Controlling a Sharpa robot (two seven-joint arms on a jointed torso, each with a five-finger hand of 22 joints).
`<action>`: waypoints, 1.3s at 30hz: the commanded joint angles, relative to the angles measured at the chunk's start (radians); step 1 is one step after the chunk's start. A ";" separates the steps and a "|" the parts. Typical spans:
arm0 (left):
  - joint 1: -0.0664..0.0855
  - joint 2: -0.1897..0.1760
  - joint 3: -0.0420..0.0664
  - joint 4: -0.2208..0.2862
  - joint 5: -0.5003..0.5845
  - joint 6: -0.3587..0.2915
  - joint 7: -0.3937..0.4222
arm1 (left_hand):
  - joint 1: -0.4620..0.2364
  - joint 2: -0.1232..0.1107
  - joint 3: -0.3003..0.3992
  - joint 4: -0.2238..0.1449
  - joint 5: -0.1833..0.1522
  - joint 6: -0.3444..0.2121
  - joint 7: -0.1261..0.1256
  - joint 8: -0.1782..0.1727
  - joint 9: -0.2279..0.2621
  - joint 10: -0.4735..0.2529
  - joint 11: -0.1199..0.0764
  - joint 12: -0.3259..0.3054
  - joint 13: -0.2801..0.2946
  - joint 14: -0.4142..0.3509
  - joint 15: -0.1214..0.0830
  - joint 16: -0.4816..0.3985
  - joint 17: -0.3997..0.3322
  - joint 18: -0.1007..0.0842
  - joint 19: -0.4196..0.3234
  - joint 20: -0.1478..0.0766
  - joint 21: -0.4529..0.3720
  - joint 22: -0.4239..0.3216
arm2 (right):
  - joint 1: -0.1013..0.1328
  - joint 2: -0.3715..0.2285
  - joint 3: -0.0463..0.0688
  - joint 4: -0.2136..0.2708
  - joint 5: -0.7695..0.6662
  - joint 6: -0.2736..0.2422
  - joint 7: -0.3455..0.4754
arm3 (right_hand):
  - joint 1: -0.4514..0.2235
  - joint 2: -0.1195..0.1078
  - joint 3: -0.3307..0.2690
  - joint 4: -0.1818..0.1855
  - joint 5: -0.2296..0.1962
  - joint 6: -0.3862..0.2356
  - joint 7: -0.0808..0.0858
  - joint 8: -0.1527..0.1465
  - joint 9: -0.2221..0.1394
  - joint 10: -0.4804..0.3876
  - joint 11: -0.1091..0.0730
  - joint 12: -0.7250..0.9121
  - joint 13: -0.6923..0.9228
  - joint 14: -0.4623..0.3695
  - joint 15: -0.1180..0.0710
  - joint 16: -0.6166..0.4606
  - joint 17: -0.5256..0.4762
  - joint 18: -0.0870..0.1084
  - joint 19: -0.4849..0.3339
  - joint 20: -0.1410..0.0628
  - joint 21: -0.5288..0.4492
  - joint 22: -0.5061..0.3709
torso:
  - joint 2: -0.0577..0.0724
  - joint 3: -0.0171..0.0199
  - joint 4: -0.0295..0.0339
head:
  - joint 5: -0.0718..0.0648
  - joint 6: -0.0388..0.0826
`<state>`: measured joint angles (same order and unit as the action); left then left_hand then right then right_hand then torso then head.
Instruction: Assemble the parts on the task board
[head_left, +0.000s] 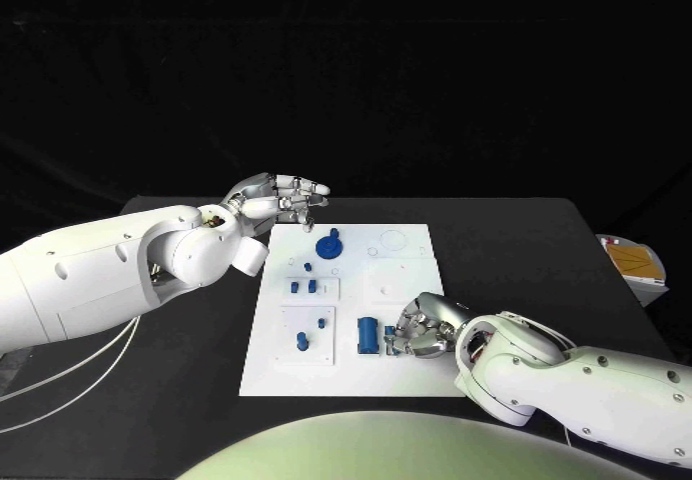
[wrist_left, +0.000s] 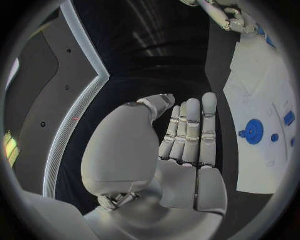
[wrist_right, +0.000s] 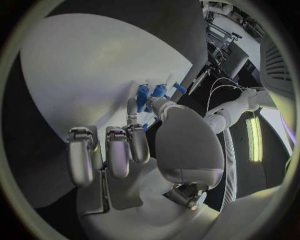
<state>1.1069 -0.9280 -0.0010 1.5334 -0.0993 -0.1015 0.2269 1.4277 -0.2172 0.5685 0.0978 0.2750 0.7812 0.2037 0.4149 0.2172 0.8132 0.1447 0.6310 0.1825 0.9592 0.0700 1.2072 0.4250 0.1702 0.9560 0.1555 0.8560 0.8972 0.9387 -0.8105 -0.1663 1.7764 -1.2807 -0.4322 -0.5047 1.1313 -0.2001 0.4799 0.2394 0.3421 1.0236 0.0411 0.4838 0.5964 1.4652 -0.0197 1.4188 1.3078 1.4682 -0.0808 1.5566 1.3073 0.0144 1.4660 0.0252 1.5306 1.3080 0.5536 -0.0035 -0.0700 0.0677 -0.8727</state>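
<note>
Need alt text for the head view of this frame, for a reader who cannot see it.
Head view: a white task board lies on a black table with small blue parts on it. The right hand rests at the board's near right side beside a blue cylinder. The left hand hovers at the far left corner, holding nothing.

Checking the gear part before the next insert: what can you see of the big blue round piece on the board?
The big blue round piece is a flat disc with a raised hub and a small knob at its rim, plastic by the look. It lies flat on the far part of the white task board, apart from the smaller blue parts. The left hand hovers beyond it, not touching.
</note>
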 joint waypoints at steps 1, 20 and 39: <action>0.001 0.002 0.001 0.003 -0.002 0.019 0.003 | -0.007 -0.001 0.006 0.001 0.003 -0.007 0.006 0.003 -0.002 -0.009 0.000 0.003 -0.001 -0.007 -0.001 0.003 0.002 0.014 -0.004 0.004 -0.004 -0.001 | -0.002 0.006 0.000 -0.007 -0.004 0.032 -0.009 | -0.011 0.001 0.001 0.007 -0.004 0.005 0.003 -0.004 -0.003 0.046 -0.008 0.008 0.174 0.094 -0.007 -0.002 0.218 -0.007 0.093 -0.003 0.002 0.252 | -0.001 -0.0004 -0.0002 | 0.000 0.000; 0.001 0.000 0.001 0.004 -0.002 0.020 0.000 | -0.008 -0.002 0.006 0.001 0.003 -0.007 0.007 0.004 -0.002 -0.010 0.001 0.004 -0.001 -0.007 0.000 0.003 0.002 0.014 -0.004 0.005 -0.004 -0.001 | -0.003 0.019 0.000 -0.017 -0.043 0.038 -0.016 | -0.089 0.007 -0.047 0.051 -0.158 0.007 0.006 0.000 0.003 0.046 -0.005 0.006 0.174 0.093 -0.005 -0.003 0.216 -0.005 0.092 -0.002 -0.004 0.251 | 0.000 -0.0001 -0.0005 | -0.001 0.000; 0.000 0.004 0.000 -0.007 0.008 -0.013 0.039 | -0.014 -0.001 0.004 0.005 0.002 -0.008 0.006 0.006 -0.002 -0.008 0.001 0.007 -0.001 -0.009 0.001 0.003 0.002 0.014 -0.006 0.005 -0.006 -0.002 | 0.034 -0.065 0.000 -0.003 0.240 -0.127 0.430 | 0.015 0.001 -0.046 0.017 -0.163 -0.095 0.048 -0.056 -0.013 -0.014 0.030 -0.103 0.110 0.077 0.024 -0.031 0.149 0.024 0.043 0.019 -0.155 0.210 | -0.011 -0.0047 -0.0042 | -0.005 0.000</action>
<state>1.1069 -0.9270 -0.0013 1.5265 -0.0999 -0.1017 0.2301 1.4258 -0.2187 0.5705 0.0997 0.2750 0.7775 0.1999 0.4152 0.2164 0.8096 0.1483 0.6327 0.1826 0.9590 0.0703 1.2072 0.4255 0.1702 0.9522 0.1593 0.8556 0.8959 0.9677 -0.8726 -0.1671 1.7766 -1.2074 -0.4965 -0.3137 1.1464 -0.2002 0.4326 0.2573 0.1924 0.9320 0.0895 0.4293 0.5843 1.4509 0.0107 1.3164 1.3075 1.4660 -0.0603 1.5265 1.3078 0.0303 1.4661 0.0399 1.3758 1.3075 0.5472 -0.0058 -0.0721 0.0653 -0.8726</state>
